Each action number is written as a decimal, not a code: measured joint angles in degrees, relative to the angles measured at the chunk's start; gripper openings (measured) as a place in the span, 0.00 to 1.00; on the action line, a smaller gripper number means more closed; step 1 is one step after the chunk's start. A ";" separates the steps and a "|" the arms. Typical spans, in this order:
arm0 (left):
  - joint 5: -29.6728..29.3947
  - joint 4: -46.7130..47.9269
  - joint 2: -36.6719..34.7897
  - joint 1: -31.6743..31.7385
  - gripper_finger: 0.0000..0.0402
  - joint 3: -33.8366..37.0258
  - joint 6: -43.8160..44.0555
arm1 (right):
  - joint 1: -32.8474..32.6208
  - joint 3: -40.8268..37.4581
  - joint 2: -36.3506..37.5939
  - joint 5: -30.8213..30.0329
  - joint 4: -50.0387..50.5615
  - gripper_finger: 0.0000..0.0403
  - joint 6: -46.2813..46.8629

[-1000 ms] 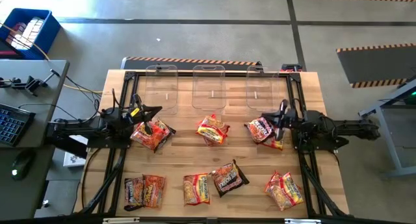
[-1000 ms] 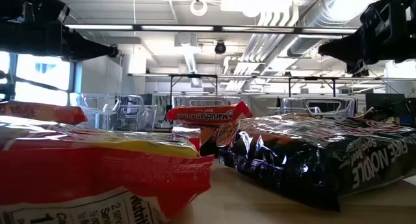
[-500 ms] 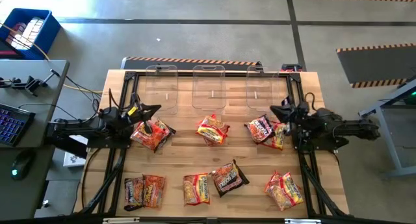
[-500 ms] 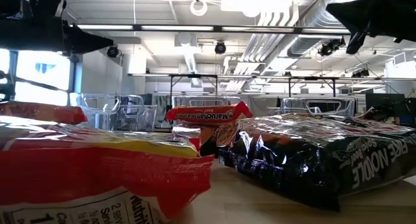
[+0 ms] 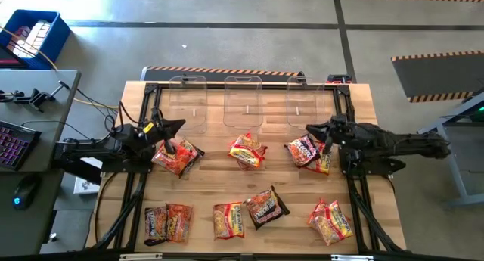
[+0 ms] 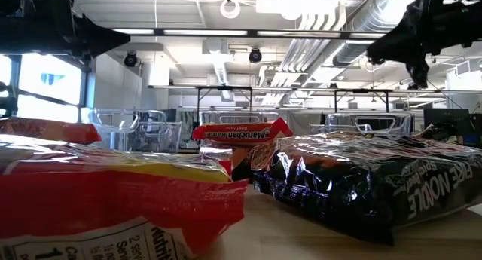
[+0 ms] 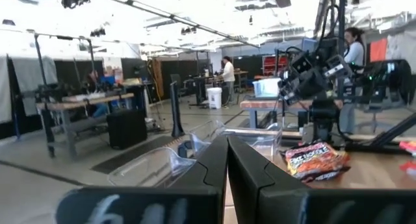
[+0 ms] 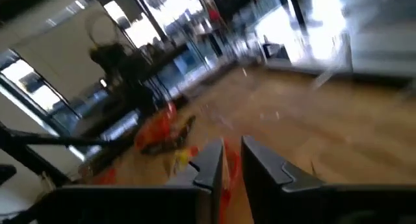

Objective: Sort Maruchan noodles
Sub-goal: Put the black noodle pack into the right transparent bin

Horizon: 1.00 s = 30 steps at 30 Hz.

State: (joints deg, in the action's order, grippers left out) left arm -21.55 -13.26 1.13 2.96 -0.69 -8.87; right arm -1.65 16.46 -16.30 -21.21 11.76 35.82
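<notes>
Several Maruchan noodle packets lie flat on the wooden table: an orange one [image 5: 178, 156] below my left gripper, one at mid table [image 5: 248, 150], a dark one [image 5: 302, 149] with an orange one [image 5: 324, 159] beside it, and more along the near edge [image 5: 229, 219]. My left gripper [image 5: 180, 125] hangs shut above the table's left side, pointing toward the middle, with nothing in it. My right gripper [image 5: 310, 130] hovers above the dark packet, its fingers [image 8: 209, 164] a little apart and holding nothing.
Three clear plastic bins [image 5: 243, 102] stand in a row along the far edge. A black frame [image 5: 344, 178] runs down both table sides. In the low view a red packet [image 6: 113, 200] and a dark packet [image 6: 361, 185] fill the foreground.
My right gripper has risen slightly and rolled about its own axis, its fingers staying almost in place near the dark packet and still pointing left over the table. My left gripper has tipped its nose up a little. The packets have not moved.
</notes>
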 joint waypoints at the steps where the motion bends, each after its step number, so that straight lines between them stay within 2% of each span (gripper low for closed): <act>1: -0.26 -0.02 0.00 0.00 0.01 0.00 0.26 | -0.39 2.30 -2.33 0.02 4.90 0.16 3.40; 6: -0.41 -0.05 0.00 0.00 0.01 0.00 4.66 | -2.09 12.84 -14.85 2.20 27.92 0.34 18.76; 9: -0.41 0.17 0.00 0.00 0.01 0.00 7.96 | -2.29 16.84 -21.30 4.44 37.33 0.47 27.51; 15: -0.44 2.36 0.00 0.00 0.01 0.00 8.56 | -2.25 18.22 -29.56 9.48 40.30 0.66 40.87; 20: -0.50 3.02 0.00 0.00 0.01 0.00 8.81 | -2.25 18.22 -32.98 10.30 40.34 0.69 47.23; 27: -0.50 4.01 0.00 0.00 0.01 0.00 8.86 | -1.69 18.24 -33.18 9.16 45.30 0.69 52.26; 30: -0.48 5.20 0.00 -0.02 0.01 0.00 9.47 | -1.19 18.24 -33.15 8.11 44.25 0.69 52.32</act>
State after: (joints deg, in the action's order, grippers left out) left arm -22.02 -8.06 1.13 2.94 -0.69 0.60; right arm -2.84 34.70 -49.45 -13.09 56.01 88.14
